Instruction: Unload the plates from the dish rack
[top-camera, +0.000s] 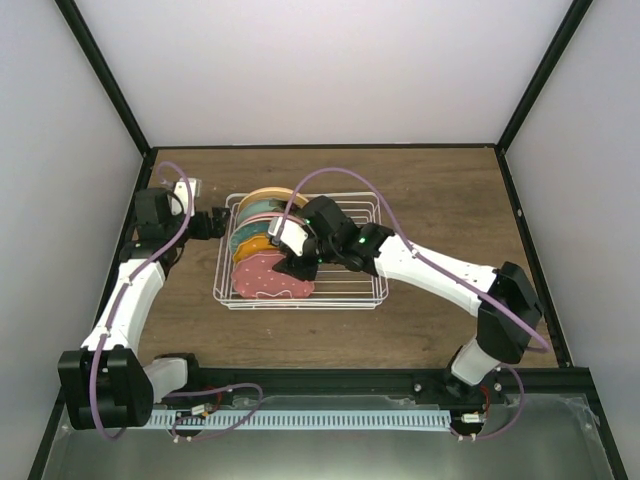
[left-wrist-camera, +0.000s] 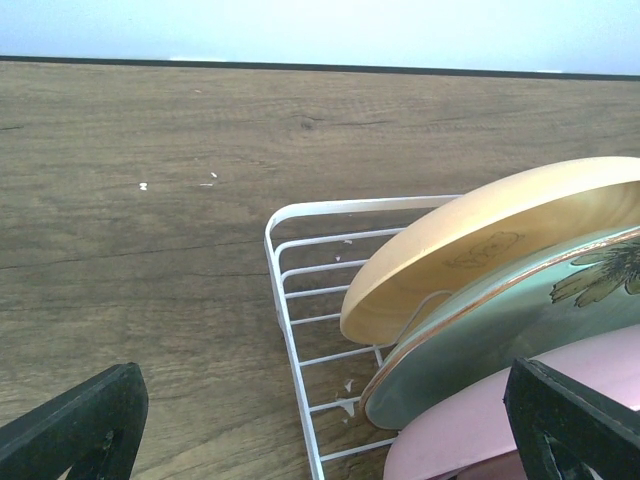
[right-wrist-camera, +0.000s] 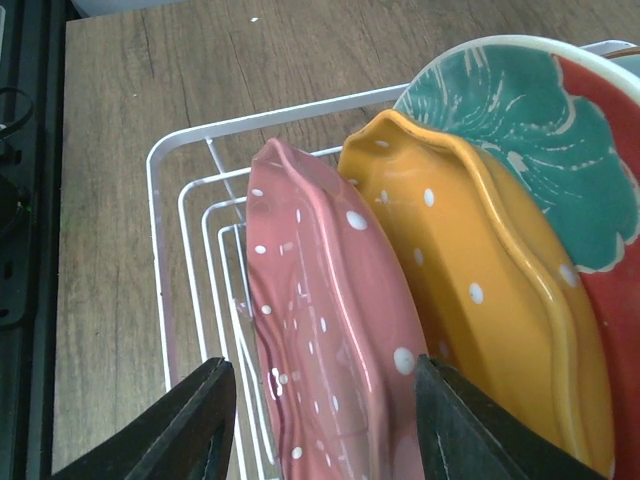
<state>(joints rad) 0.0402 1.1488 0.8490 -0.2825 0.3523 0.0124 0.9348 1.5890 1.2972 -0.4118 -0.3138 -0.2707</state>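
Presently, white dish rack (top-camera: 350, 296) on brown worktop (top-camera: 440, 190), plates (top-camera: 262, 212) standing on edge in its left half, right end effector (right-wrist-camera: 325, 400) parted astride the dotted pink plate (right-wrist-camera: 320, 300), contact unclear, left end effector (top-camera: 216, 222) spread wide, empty, beside the rack's left rim.

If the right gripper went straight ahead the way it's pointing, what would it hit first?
Most likely the dotted pink plate: its rim sits between the open fingers of the right gripper, at the near end of the dish rack. How close is unclear.

Bright, even light; soft shadows
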